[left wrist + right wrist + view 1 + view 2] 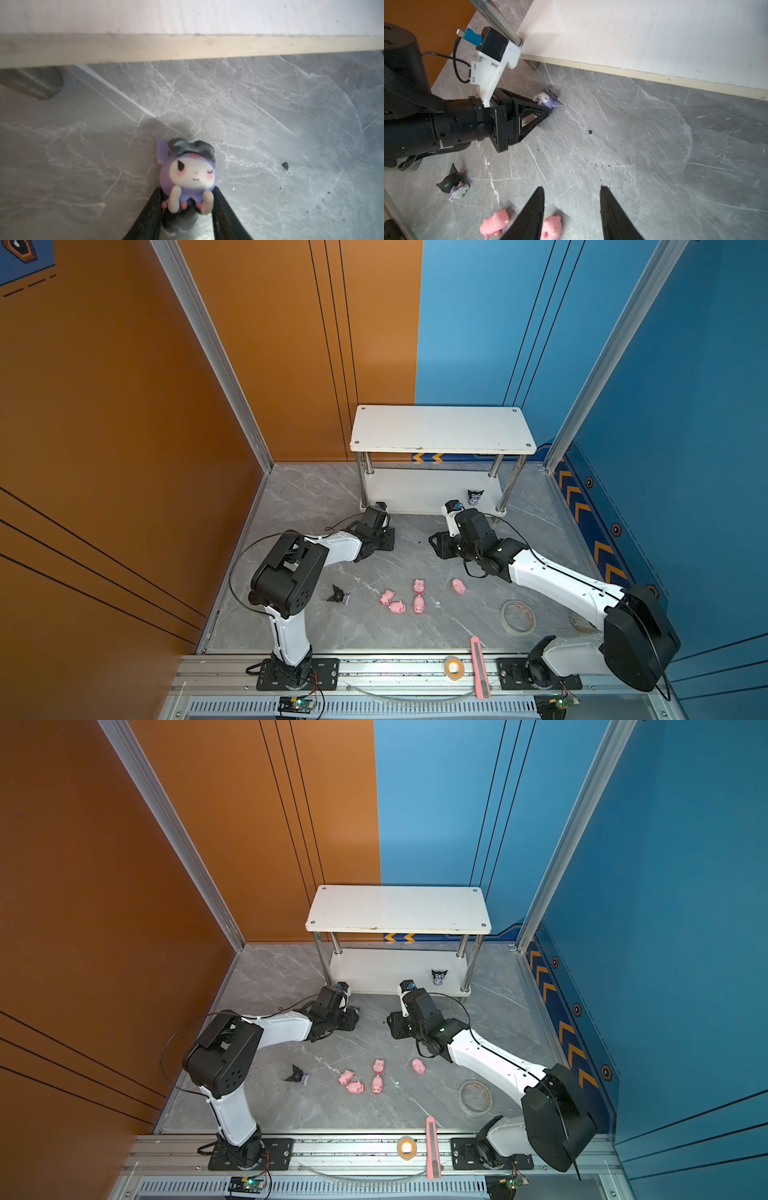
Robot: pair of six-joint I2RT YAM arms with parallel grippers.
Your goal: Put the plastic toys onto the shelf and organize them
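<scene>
The left gripper [187,190] sits low on the grey table [311,497], just in front of the near left corner of the shelf [440,427]. Its jaws are drawn in to a narrow gap and are closed on a purple figurine [191,172]. One black finger [154,207] presses against each side of the toy's body. The head and face stick out past the fingertips toward the shelf. The right wrist view shows the same figurine [547,99] lying on the table at the tip of the gripper. It is near the front edge of the shelf's lower board [415,489] but clear of it.

The right gripper [572,188] is to the right, in front of the middle of the shelf. Its jaws are about half open, and it holds nothing.

A second figurine [475,497] stands upright on the lower board near its right end, while the top board is bare. A third, black figurine [338,595] lies tipped over on the table, nearer than the left gripper and well apart from it. Five pink pigs lie in a loose group nearer still, apart from both grippers. Two [386,596] [397,606] lie close together on the left, two [419,585] [419,604] in the middle, and one [458,585] off to the right.
</scene>
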